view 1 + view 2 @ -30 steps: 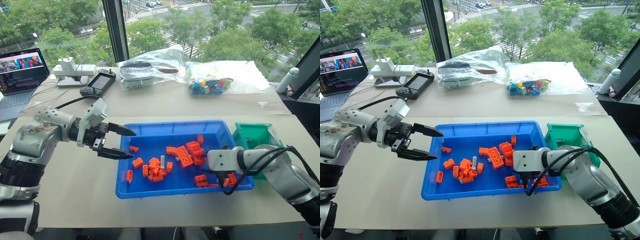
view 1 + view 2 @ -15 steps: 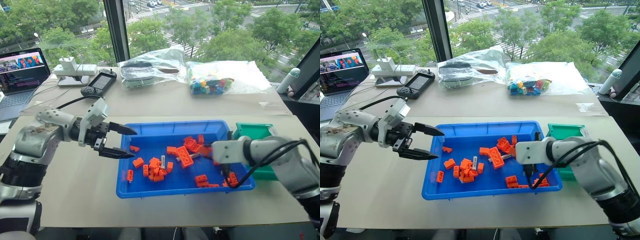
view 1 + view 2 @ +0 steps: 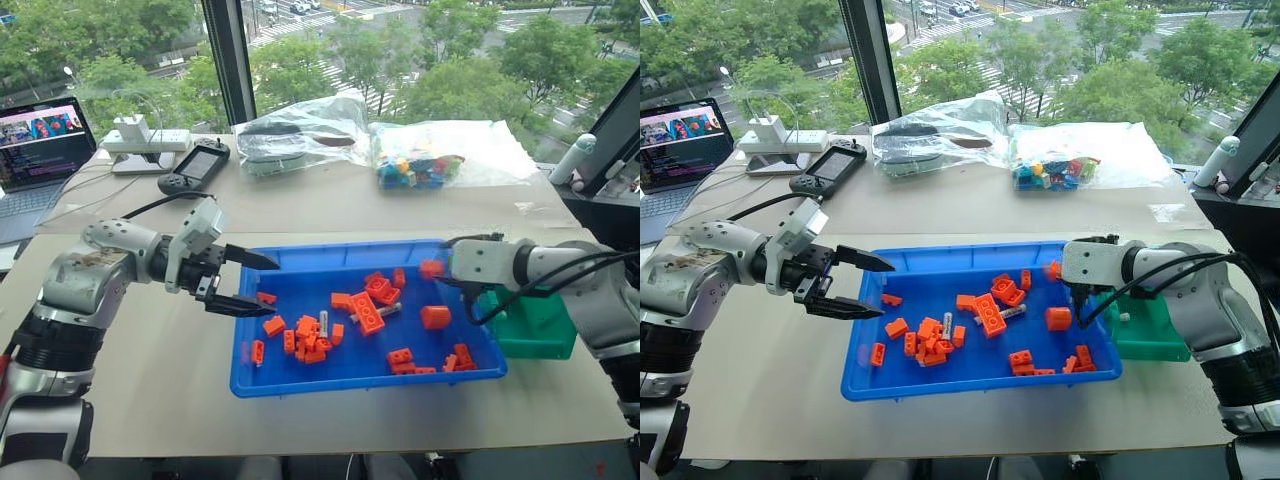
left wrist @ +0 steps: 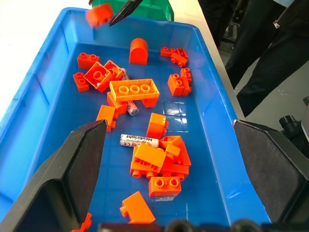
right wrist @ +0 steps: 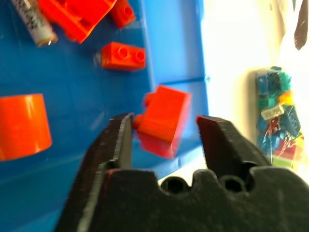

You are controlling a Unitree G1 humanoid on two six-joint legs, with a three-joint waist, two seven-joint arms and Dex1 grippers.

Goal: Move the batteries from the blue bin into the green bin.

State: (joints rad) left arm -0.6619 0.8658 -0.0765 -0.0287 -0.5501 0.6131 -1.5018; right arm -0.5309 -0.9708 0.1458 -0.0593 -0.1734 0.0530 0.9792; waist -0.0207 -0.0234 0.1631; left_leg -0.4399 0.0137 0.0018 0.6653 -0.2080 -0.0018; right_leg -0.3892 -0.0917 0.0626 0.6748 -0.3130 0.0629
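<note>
Hovering over the left end of the blue bin (image 3: 300, 378), my left end effector (image 3: 262, 283) has its two black fingers spread wide with nothing between them. My right end effector (image 5: 164, 130) sits above the bin's far right corner, fingers apart, and an orange brick (image 5: 164, 121) lies in the gap between them, blurred; I cannot tell whether either finger touches it. Both batteries (image 4: 139, 140) lie on the bin floor among the orange bricks: one beside the central heap (image 3: 310, 338), the other (image 4: 130, 107) tucked against the large four-stud brick (image 4: 134, 91). A stubby orange cylinder (image 3: 435, 317) stands nearer the right end. Just beside the blue bin's right wall on the table (image 3: 150, 380) is the green bin (image 3: 530, 325), partly hidden by my right arm.
</note>
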